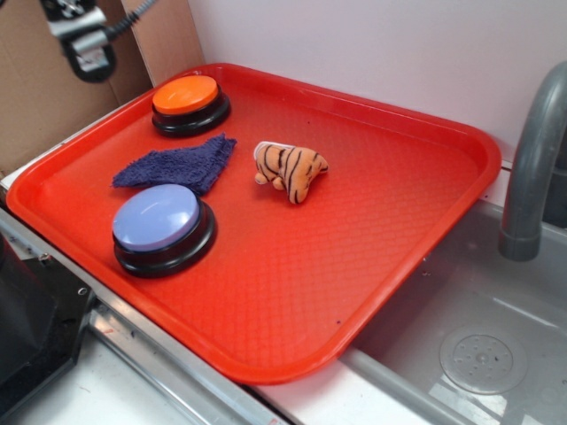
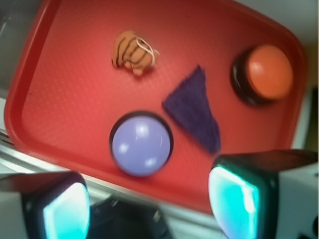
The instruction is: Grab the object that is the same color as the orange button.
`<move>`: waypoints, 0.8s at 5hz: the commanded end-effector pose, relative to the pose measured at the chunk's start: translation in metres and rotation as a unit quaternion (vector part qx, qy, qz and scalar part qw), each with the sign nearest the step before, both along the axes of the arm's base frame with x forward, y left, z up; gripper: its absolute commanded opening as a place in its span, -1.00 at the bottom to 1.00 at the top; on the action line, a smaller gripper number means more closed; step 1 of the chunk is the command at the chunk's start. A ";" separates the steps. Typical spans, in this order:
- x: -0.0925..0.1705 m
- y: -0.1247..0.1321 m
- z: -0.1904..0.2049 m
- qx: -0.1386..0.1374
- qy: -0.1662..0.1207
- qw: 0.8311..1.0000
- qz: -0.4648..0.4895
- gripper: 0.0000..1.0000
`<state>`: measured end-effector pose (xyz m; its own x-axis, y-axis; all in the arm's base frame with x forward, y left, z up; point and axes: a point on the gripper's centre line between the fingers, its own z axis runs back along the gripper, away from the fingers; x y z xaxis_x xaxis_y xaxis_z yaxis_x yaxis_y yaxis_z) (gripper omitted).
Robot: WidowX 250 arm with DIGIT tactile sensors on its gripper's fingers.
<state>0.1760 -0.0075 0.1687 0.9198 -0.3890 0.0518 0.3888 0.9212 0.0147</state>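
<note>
Your target is the plush tiger [image 1: 291,169], the only loose thing matching the orange button [image 1: 189,103]. It lies on its side near the middle of the red tray [image 1: 425,124], just right of the dark blue cloth [image 1: 179,165] and apart from it. The orange button sits at the far left of the tray; the lavender-blue button [image 1: 163,227] sits near left.

The claw [image 2: 149,204] hangs high above the tray's near-left edge, well apart from everything, its fingers spread wide with nothing between them.

To do this step well, I would carry the claw right and toward the far side until the tiger sits centred between the fingers in the wrist view, before you start down. Turn the wrist so the fingers close across the narrow width of the body, not along its length. Come in from above and keep to the tiger's right side, so that a finger does not catch the corner of the cloth. The toy looks soft, so it should squash; go low enough to pinch the body, not just the fur.

The wrist view is blurred, so the tiger's stripes and outline are vague there. The exterior view shows only part of the arm at the top left, cut off by the frame.
</note>
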 end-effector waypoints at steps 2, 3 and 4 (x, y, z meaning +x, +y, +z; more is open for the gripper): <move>0.082 -0.020 -0.071 0.007 -0.101 0.976 -0.195 1.00; 0.102 -0.032 -0.102 0.007 -0.095 0.968 -0.233 1.00; 0.115 -0.041 -0.125 0.002 -0.104 0.964 -0.246 1.00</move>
